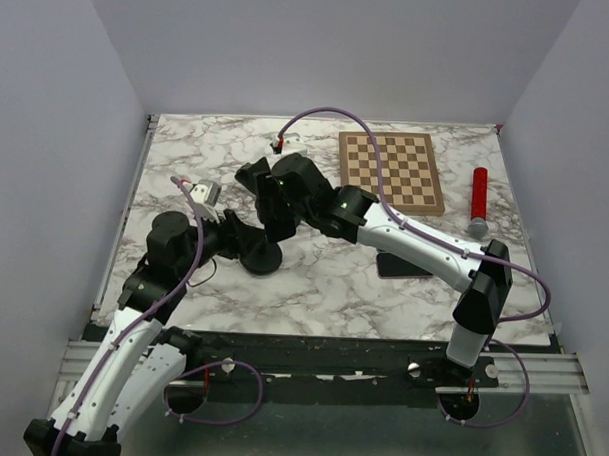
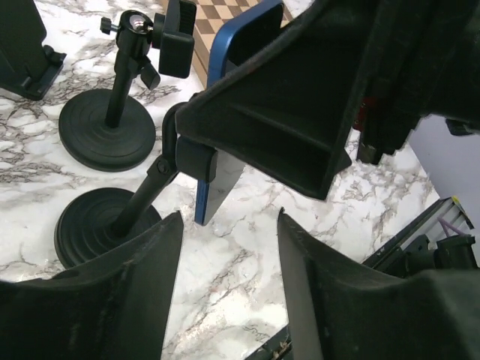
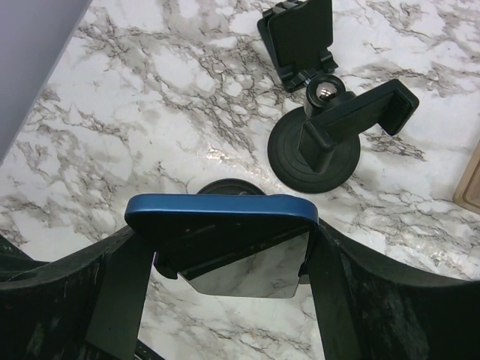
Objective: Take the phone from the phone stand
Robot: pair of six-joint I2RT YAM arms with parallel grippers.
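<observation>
The phone (image 3: 221, 213), in a blue case, sits tilted in the clamp of a black stand (image 2: 142, 196) with a round base (image 1: 262, 258). My right gripper (image 3: 225, 241) is shut on the phone, one finger on each side edge. In the top view the gripper (image 1: 286, 192) hides the phone. The left wrist view shows the phone's blue edge (image 2: 217, 71) under the right gripper's black fingers. My left gripper (image 2: 225, 259) is open and empty, high over the table just right of the stand's base, which shows past its left finger (image 2: 139, 292).
A second round-base stand (image 3: 313, 154) with an empty clamp and a small folding stand (image 3: 296, 34) are just beyond. A chessboard (image 1: 392, 171) and a red cylinder (image 1: 479, 199) lie at the back right. A dark flat object (image 1: 403, 264) lies under the right arm.
</observation>
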